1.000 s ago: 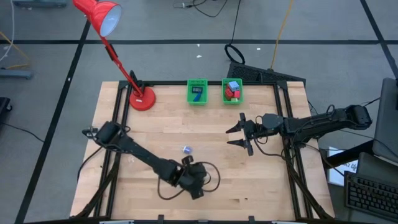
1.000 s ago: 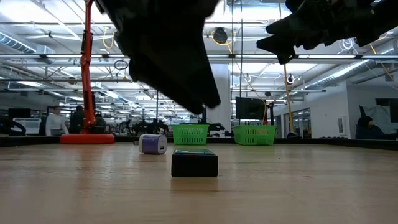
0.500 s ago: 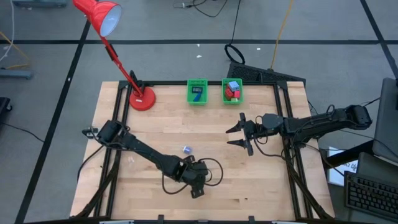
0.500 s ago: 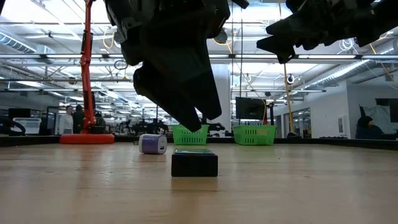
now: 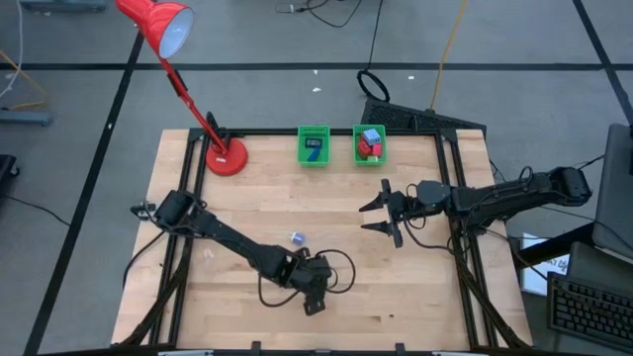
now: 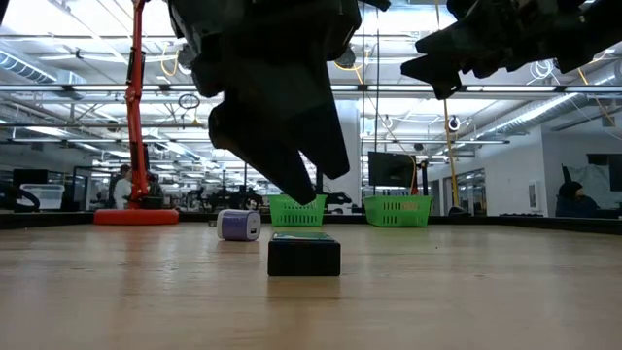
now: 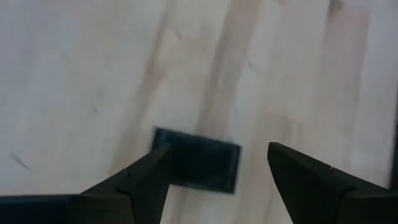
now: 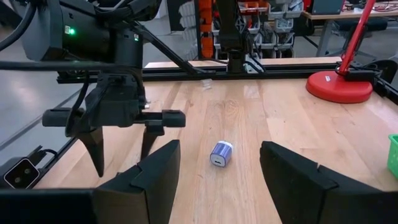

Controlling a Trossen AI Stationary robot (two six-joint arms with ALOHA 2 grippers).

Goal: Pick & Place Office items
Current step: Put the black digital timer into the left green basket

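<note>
1. Hovering over the black oblong (image 6: 304, 255), left pincer (image 7: 214, 171) is pointing down w/ fingers spread wide, nothing held; oblong is lying flat on the wood surface (image 5: 247, 213) near its front edge, one end under a fingertip.
2. Right pincer (image 5: 381, 216) is waiting above the surface's right half, fingers apart & empty.
3. Purple and white cylinder (image 8: 221, 154) is lying on its side mid-surface, apart from both pincers.
4. Two green baskets (image 5: 314, 145) are sitting side by side at the back edge; right one is holding red blocks (image 5: 368, 148).
5. Red lamp (image 5: 226, 156) is standing at back left.
</note>
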